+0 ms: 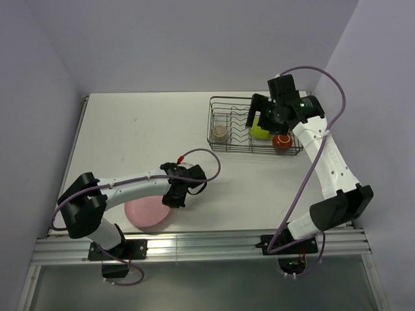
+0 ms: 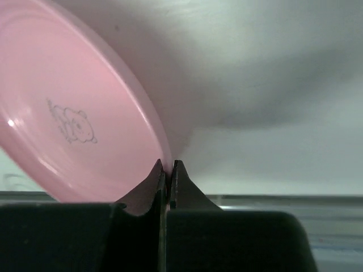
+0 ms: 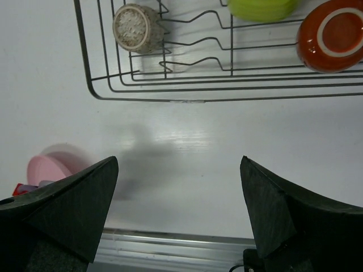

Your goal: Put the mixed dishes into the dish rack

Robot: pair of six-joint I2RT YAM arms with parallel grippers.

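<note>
My left tool [image 2: 166, 164] is nearest. Its two fingers are pinched almost together on the rim of the big pink plate [image 1: 144, 214], which shows tilted in the wrist view and sits close to the near edge of the surface [image 1: 130, 129], on my left side. Farther off, my right tool [image 3: 177, 170] hangs spread wide and holds nothing, over the dish rack [image 3: 170, 100] at the far right. Inside the rack, the speckled cup [image 3: 133, 27] sits at the left end. The yellow-green bowl [image 3: 261, 7] is just beside the dark red mug [image 3: 329, 37] at the right end.
</note>
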